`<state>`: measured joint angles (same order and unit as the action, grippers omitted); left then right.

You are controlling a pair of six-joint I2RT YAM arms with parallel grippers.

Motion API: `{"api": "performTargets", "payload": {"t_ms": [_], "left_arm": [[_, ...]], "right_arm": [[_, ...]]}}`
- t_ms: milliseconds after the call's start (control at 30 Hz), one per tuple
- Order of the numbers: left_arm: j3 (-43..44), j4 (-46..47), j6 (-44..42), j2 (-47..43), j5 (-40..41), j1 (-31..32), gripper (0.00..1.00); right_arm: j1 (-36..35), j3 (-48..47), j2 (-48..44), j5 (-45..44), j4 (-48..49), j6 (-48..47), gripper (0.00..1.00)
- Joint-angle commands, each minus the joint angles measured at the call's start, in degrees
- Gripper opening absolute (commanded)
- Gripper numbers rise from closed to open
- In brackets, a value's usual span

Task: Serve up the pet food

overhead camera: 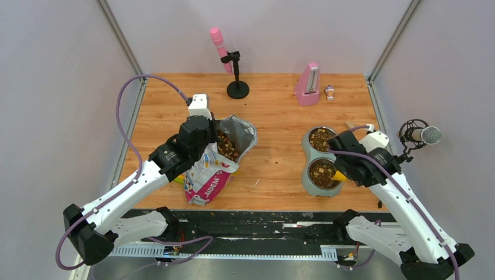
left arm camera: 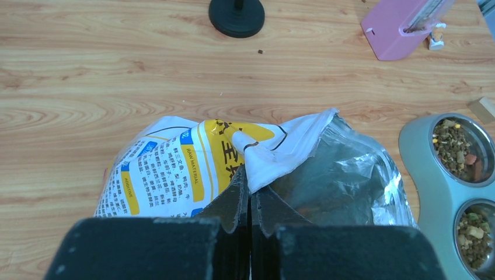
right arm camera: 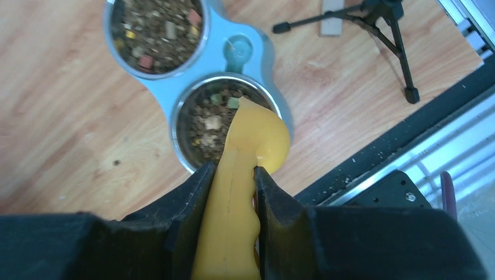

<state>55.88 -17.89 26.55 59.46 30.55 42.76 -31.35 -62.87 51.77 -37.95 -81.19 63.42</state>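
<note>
- Pet food (overhead camera: 227, 146): small dry pellets in mixed brown and tan, heaped loosely inside the open bag (overhead camera: 207, 181) standing on the tabletop (overhead camera: 274, 116).
- More fills both bowls of the double feeder (overhead camera: 307, 158).
- A few stray pellets lie on the tabletop.

We see bright, even light, faint soft shadows on the tabletop (overhead camera: 280, 116), and sheen inside the foil-lined bag (left arm camera: 344, 175).
</note>
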Motion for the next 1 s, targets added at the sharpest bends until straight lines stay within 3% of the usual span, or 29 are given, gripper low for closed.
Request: {"api": "performTargets", "payload": {"t_ms": [0, 200, 300, 400, 467, 800, 967], "left_arm": [[0.75, 1.87, -0.52, -1.56, 1.56, 0.13, 0.0], [0.84, 2.13, -0.26, -1.81, 0.52, 0.15, 0.0], [0.92, 1.96, -0.06, -2.02, 0.3, 0.17, 0.0], [0.82, 1.98, 0.05, -2.21, -0.05, 0.13, 0.0], [0.93, 1.74, 0.0, -2.2, -0.11, 0.13, 0.0], [1.21, 0.93, -0.1, -2.3, -1.39, 0.13, 0.0], [1.14, 0.55, 0.09, -3.07, -1.56, 0.13, 0.0]], "right_arm": [[0.02, -8.34, -3.87, -2.39, 0.38, -3.84, 0.0], [-0.02, -17.13, -8.67, 2.03, 6.55, -9.68, 0.0], [-0.02, -15.06, -12.94, 8.03, 23.46, -16.58, 0.0], [-0.02, -9.23, -15.53, 19.57, 40.41, -20.06, 0.0], [-0.02, -7.77, -13.33, 27.72, 46.32, -20.59, 0.0], [-0.12, -23.29, 19.97, 64.23, 45.6, -24.08, 0.0], [-2.96, -31.09, 30.71, 56.41, 34.43, -30.75, 0.0]]}}
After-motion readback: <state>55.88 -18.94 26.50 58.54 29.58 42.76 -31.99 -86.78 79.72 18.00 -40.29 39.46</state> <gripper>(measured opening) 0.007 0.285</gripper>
